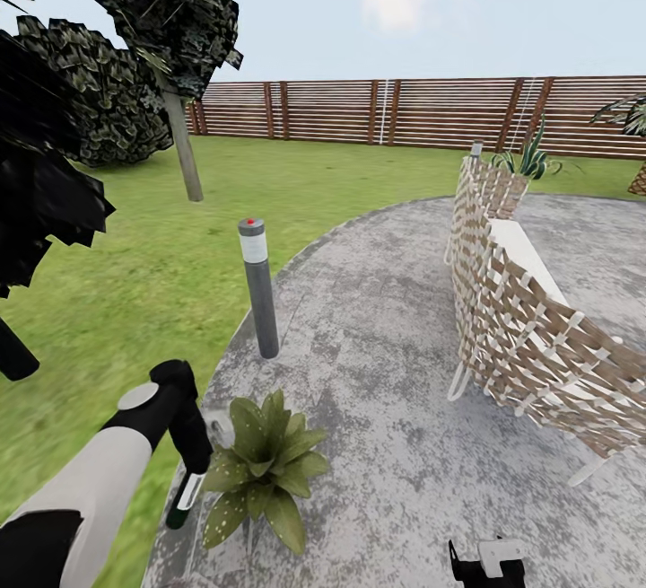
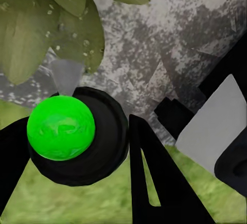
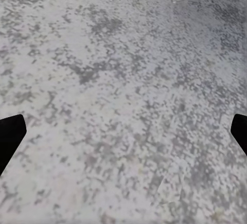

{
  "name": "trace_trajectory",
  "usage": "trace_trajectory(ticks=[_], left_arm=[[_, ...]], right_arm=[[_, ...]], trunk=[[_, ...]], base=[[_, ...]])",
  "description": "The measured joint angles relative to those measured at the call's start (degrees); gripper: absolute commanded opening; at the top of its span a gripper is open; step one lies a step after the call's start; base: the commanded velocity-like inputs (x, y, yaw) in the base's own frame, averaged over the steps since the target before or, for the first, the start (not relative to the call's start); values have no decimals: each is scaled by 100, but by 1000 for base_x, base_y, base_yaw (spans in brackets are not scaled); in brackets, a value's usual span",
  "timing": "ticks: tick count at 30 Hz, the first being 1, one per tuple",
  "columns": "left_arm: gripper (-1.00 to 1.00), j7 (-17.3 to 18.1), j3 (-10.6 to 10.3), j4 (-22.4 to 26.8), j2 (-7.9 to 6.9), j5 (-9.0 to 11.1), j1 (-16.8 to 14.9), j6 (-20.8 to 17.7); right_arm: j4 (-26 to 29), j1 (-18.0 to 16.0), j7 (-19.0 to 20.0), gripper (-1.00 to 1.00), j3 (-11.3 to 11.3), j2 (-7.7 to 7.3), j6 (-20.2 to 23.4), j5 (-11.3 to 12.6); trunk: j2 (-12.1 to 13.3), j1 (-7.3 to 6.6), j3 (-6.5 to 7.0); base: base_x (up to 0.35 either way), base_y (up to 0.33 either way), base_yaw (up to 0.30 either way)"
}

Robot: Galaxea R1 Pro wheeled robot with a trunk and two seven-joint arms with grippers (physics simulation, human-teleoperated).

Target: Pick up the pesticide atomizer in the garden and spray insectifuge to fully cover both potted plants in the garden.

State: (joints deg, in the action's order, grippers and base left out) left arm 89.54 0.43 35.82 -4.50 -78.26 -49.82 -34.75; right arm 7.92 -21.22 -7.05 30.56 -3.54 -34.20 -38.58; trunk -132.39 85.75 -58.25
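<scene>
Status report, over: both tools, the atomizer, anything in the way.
Left tool shut on the atomizer, beside a potted plant. Right tool open over bare patio. Bollard lamp stands behind the plant.

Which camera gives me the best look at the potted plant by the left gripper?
Head view: the whole potted plant shows at the patio edge, right beside the left gripper and atomizer. The left wrist view catches just its speckled leaves, close up; the right wrist view faces bare patio stone.

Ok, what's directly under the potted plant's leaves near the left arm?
Under the potted plant the leaves spread over the grey stone patio at its edge by the lawn. Its pot is covered by the foliage. The pesticide atomizer hangs beside it in the left tool.
</scene>
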Motion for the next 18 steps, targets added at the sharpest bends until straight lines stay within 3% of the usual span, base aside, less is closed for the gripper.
trace_trajectory(ticks=[3,7,10,14,16,18], left_arm=[[-100,0,18,2,54,0,-13,46],[-100,1,15,7,273,0,-60,98],[-100,1,5,7,326,-8,-67,133],[-100,6,7,-5,248,1,-12,673],[-100,8,35,-34,112,12,20,1040],[-100,9,52,-112,48,33,31,1141]], right_arm=[[0,0,0,100,0,3,0,0],[0,0,0,100,0,2,0,0],[0,0,0,100,0,0,0,0],[0,0,0,100,0,3,0,0],[0,0,0,100,0,3,0,0],[0,0,0,100,0,3,0,0]], trunk=[[0,0,0],[0,0,0],[0,0,0],[0,0,0],[0,0,0],[0,0,0]], base=[[0,0,0],[0,0,0],[0,0,0],[0,0,0],[0,0,0],[0,0,0]])
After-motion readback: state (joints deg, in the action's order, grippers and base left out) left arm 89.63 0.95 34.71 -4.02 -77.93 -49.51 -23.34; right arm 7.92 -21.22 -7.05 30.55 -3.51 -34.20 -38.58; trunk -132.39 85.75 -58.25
